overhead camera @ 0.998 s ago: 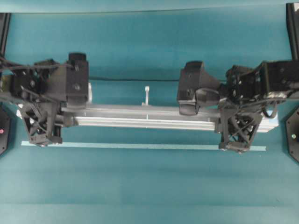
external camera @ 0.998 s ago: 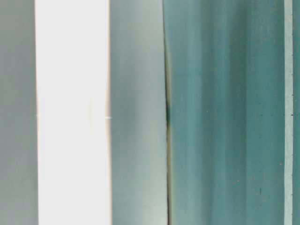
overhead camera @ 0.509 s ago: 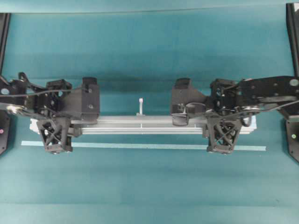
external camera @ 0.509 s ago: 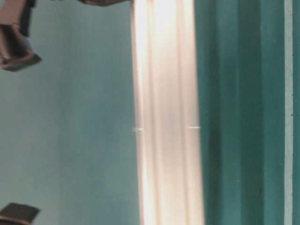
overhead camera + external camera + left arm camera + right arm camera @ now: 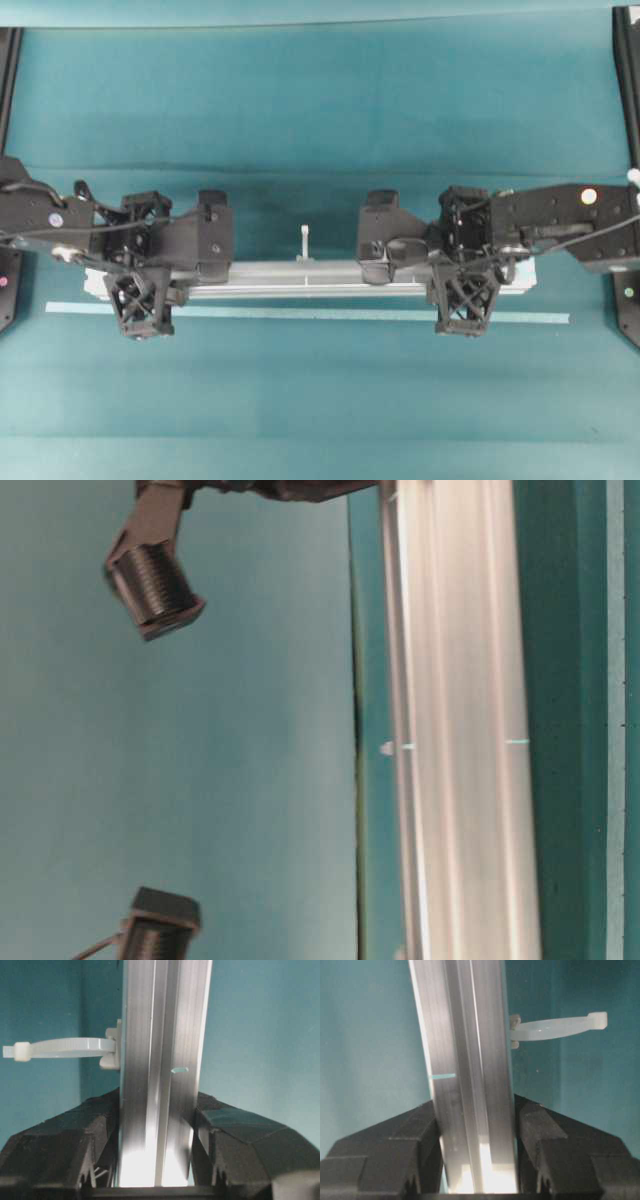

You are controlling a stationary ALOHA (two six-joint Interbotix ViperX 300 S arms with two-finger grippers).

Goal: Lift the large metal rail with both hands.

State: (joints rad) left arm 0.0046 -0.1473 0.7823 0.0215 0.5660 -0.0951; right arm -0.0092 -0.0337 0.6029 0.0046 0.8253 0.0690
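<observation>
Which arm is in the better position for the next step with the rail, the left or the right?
Neither: the large metal rail needs both. The left gripper is shut on one end and the right gripper on the other, with fingers pressed against its sides, so they should probably move together.

We find no readable text, label, brand, number or sign on anything in these views.

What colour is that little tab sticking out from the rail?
White, almost translucent; the tab shows best in the left wrist view, beside the silver rail.
</observation>
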